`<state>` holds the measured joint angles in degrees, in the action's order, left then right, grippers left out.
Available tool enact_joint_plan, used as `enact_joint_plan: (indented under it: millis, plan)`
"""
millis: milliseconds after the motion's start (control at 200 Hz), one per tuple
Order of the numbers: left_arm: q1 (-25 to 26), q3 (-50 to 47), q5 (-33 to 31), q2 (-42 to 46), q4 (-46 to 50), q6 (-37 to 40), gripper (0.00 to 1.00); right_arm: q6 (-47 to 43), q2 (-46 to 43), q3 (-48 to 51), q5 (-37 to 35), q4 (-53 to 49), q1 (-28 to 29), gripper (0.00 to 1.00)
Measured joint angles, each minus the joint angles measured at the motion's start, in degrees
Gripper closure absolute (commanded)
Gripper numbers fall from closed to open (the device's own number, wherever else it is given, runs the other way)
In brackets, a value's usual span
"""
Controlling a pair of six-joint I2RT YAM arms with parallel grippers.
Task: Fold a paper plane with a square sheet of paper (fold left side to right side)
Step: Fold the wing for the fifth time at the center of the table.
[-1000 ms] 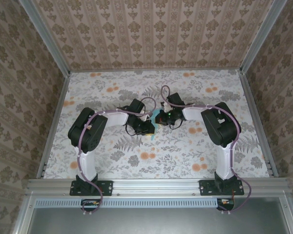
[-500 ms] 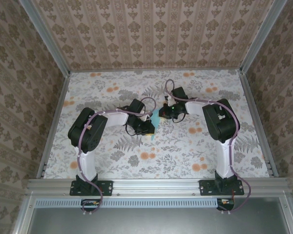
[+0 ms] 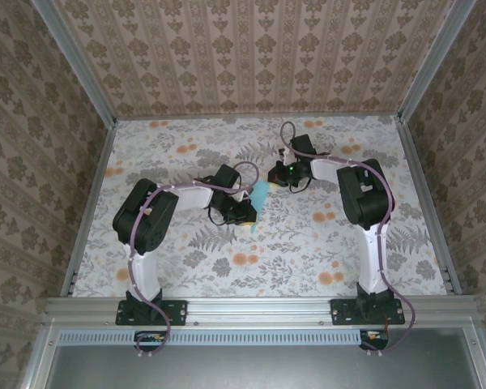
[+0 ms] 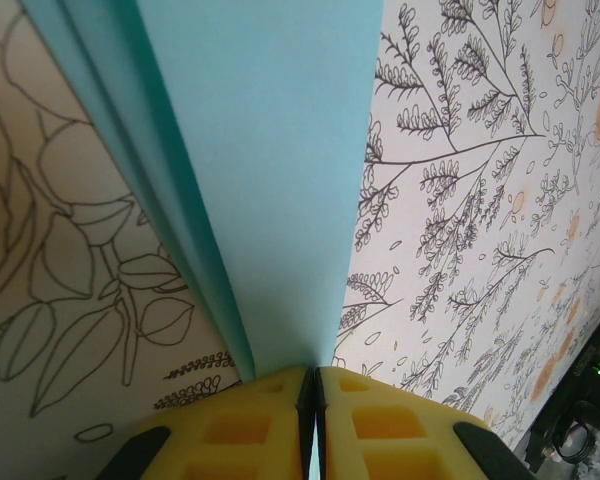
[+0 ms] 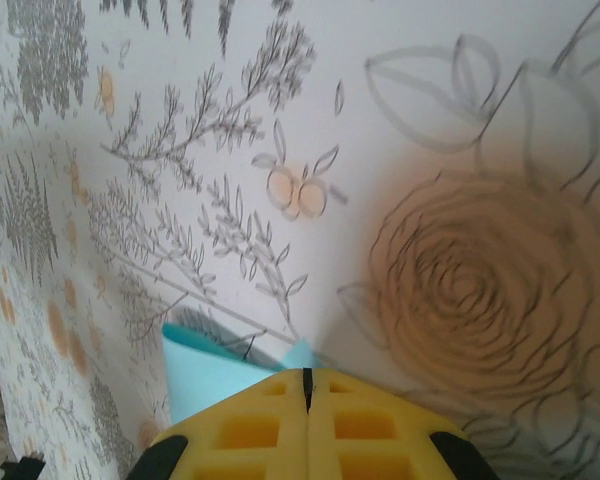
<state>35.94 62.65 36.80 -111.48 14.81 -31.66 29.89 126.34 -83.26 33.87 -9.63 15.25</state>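
Paper is being gripped near the table's middle. A thin, smooth, light-blue folded sheet of paper [image 3: 259, 197] is being clamped between the closed yellow foam pads [image 4: 250, 425] of the left gripper [image 3: 246, 219]. Its sharp crease and layered edge are being shown close up by the left wrist camera. A matt floral tablecloth [image 3: 324, 243] is being partly covered by it. Just to the right, the right gripper [image 3: 274, 176] is being held shut, pad against pad. It is lying near the sheet's far end, and a blue corner is being caught beyond its pads by its own camera.
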Motion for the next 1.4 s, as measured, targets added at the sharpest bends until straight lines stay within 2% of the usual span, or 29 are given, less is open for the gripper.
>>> enact_joint_plan:
  millis: [205,485,680,875,1060,1400]
  plan:
    - [0.00,0.00,-0.04,0.11,0.00,0.00,0.86,-0.17,1.66,-3.08,1.31,-2.69,-0.63,1.00]
    - [0.11,0.00,-0.42,0.31,-0.04,-0.04,0.85,-1.27,1.95,-4.94,-1.77,-2.47,-2.82,1.00]
    - [0.42,0.00,-1.07,0.55,-0.02,-0.04,0.85,-0.33,-7.50,5.05,-1.84,-0.33,-2.34,1.00]
    - [0.42,0.00,-1.09,0.55,-0.02,-0.07,0.85,4.00,-16.17,15.21,0.24,5.49,3.02,1.00]
    - [0.42,0.02,-1.07,0.57,-0.02,-0.07,0.84,7.76,-14.14,16.94,1.09,8.35,7.52,1.00]
    - [0.46,0.37,-1.90,2.43,2.36,-0.68,0.76,9.07,-8.98,13.99,-0.07,2.84,7.65,1.00]
